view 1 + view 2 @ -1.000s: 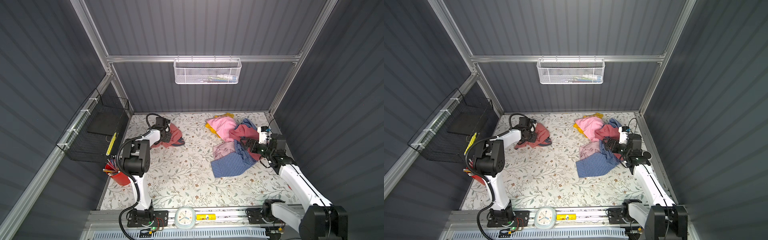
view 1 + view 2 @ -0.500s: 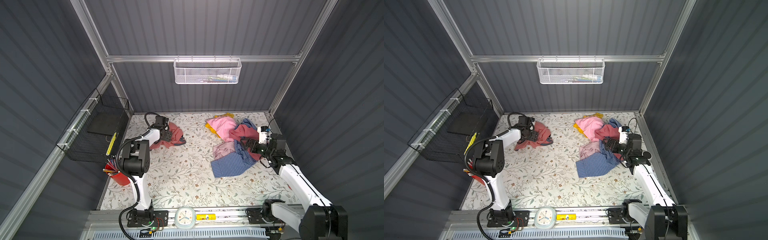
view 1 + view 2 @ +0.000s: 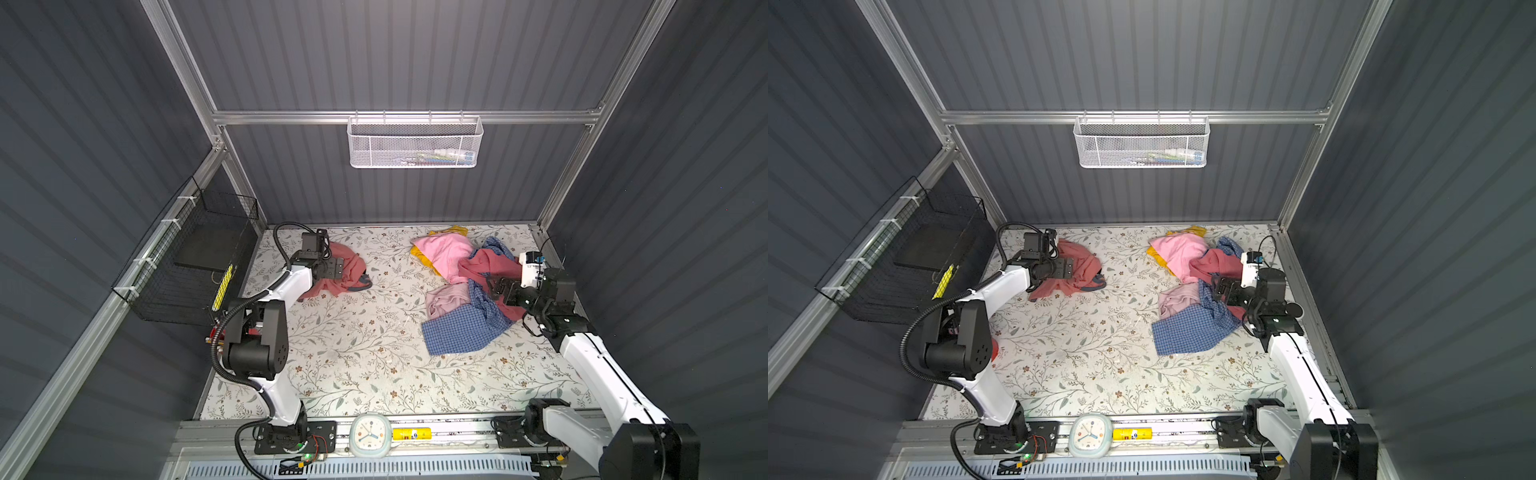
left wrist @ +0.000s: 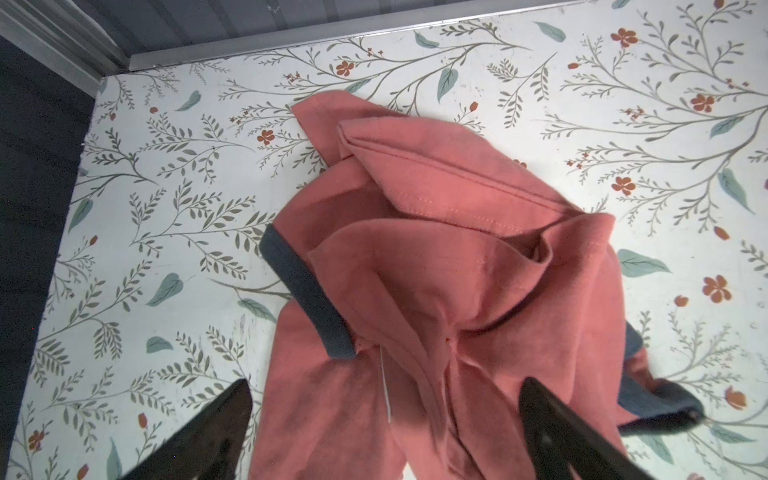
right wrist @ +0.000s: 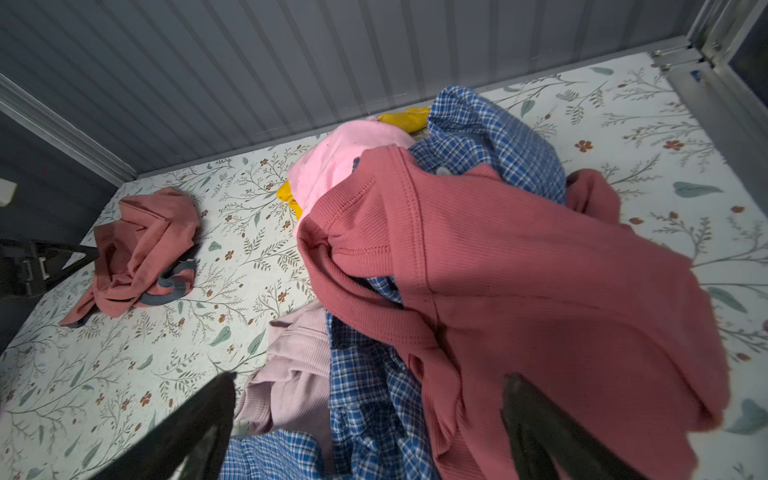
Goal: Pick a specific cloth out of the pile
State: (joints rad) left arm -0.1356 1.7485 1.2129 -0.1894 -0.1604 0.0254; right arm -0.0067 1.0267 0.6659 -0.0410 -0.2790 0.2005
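Observation:
The cloth [image 3: 349,270] [image 3: 1081,272], salmon-coral with dark grey-blue trim, lies crumpled on the floral table at the far left, apart from the pile. My left gripper [image 3: 337,268] [image 4: 384,388] hovers over it, open, its fingers astride the fabric [image 4: 436,257] without pinching it. The pile [image 3: 465,286] [image 3: 1196,291] lies at the far right: bright pink, rose-red, mustard, pale pink and blue checked pieces. My right gripper [image 3: 496,286] [image 5: 370,382] is open over the pile's right side, above the checked and rose-red cloths. The right wrist view also shows the cloth [image 5: 141,249].
A black wire basket [image 3: 187,266] hangs on the left wall and a white mesh basket [image 3: 415,143] on the back wall. A red cup [image 3: 994,349] stands behind the left arm's base. A small clock [image 3: 370,434] sits on the front rail. Walls close in on three sides.
My left gripper went from shut on the cloth to wide open, and the cloth has settled on the table. The right arm has shifted slightly and the pile has not moved.

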